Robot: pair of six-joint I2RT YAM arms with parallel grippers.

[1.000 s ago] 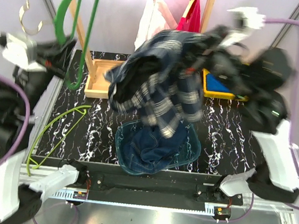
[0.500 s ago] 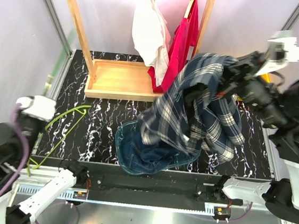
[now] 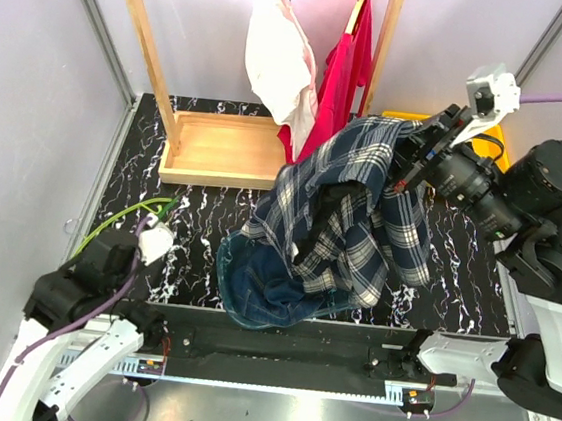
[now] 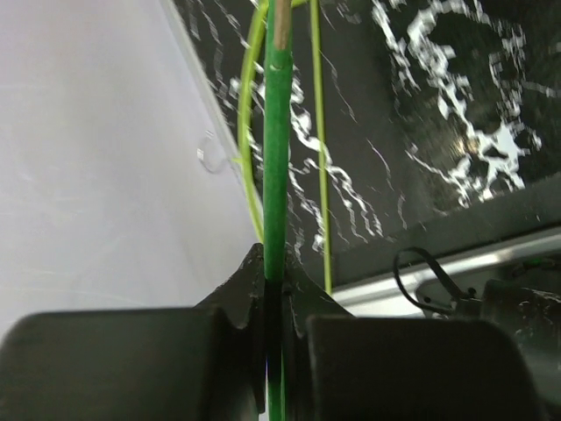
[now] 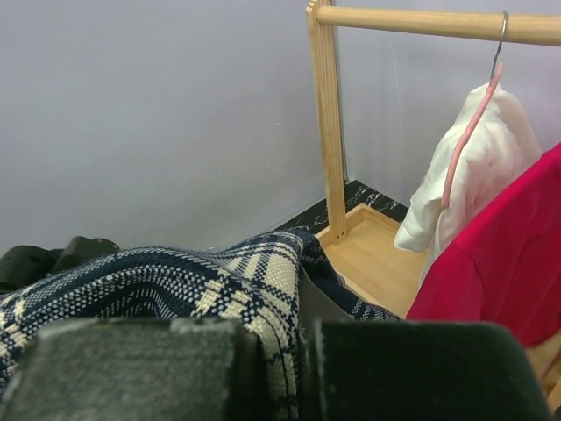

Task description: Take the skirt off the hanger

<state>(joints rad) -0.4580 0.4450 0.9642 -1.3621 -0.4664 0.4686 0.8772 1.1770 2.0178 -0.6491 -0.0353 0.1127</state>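
Now my left tool (image 4: 273,298) has dropped to the counter's (image 3: 455,279) near corner, clamped on a green hanger (image 4: 276,175); right tool (image 3: 404,171) grips plaid (image 3: 351,218). Skirt (image 3: 281,65) hangs down from the right tool, off its hanger.

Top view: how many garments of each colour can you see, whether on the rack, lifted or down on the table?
White shirt: 1
Red shirt: 1
Blue-and-white plaid garment: 1
Dark blue garment: 1
Total: 4
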